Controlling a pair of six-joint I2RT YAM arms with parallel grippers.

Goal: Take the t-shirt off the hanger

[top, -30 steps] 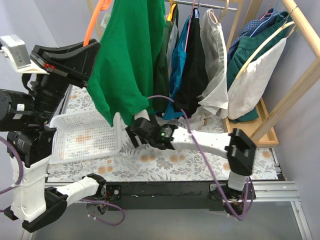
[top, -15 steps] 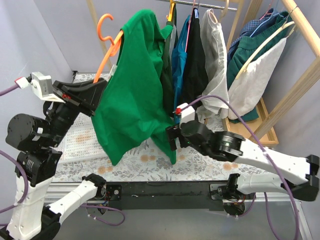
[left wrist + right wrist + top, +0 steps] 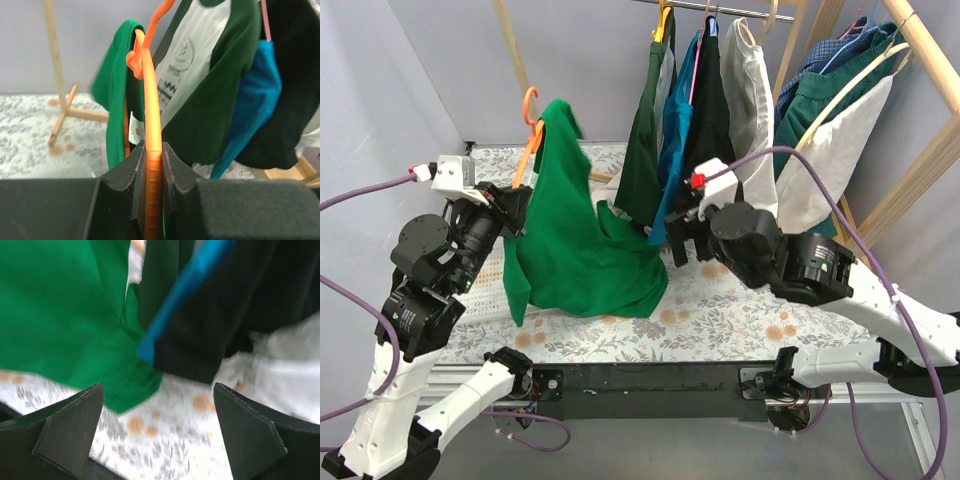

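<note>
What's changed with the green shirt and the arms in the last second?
The left tool lowered the orange hanger, so the green t-shirt sank and its hem now spreads on the table. The right tool drew back rightward from the hem. Unchanged: left tool clamped on the hanger, right tool open, rack clothes hanging.

left gripper (image 3: 152, 167) clamped on orange hanger (image 3: 150, 120); green t-shirt (image 3: 116, 90) draped over it, other garments (image 3: 235, 85) beyond.
</note>
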